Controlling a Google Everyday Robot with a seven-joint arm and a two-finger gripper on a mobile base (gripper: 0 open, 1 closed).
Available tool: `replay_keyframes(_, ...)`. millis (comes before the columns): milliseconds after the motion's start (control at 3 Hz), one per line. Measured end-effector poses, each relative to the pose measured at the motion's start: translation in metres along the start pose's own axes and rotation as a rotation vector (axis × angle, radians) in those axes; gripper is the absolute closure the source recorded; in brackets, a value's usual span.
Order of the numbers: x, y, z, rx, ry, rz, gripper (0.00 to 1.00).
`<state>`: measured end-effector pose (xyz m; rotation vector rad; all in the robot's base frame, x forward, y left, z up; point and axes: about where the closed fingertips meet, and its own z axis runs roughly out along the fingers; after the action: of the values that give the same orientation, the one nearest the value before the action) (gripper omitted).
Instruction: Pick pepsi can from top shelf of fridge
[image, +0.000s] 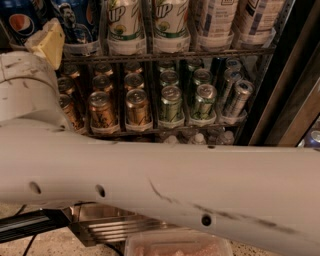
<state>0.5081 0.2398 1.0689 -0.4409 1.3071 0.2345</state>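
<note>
I see gripper (47, 42) top left beside pepsi can (75, 22): matt yellowish plastic | can: glossy metal | arm (160, 185): matt white, scuffed | top shelf (165, 56): dark wire | fridge (115, 230) base: shiny steel

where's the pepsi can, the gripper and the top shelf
pepsi can (77, 21): camera view, on its blue side with the printed figure, top left.
gripper (48, 41): camera view, on its yellow tip, at the can's lower left.
top shelf (200, 54): camera view, on its front wire.
</note>
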Motion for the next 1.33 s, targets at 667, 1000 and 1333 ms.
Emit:
replay_keyframes(667,-0.0109,0.0049,0.0045,-0.004,-0.024,-0.003,0.30)
replay_keyframes(1000,-0.0158,0.0054,0.0061,0.001,-0.034,-0.011,0.31)
replay_keyframes(1333,-0.0174,0.0054,0.0107,0.008,-0.040,-0.017,0.35)
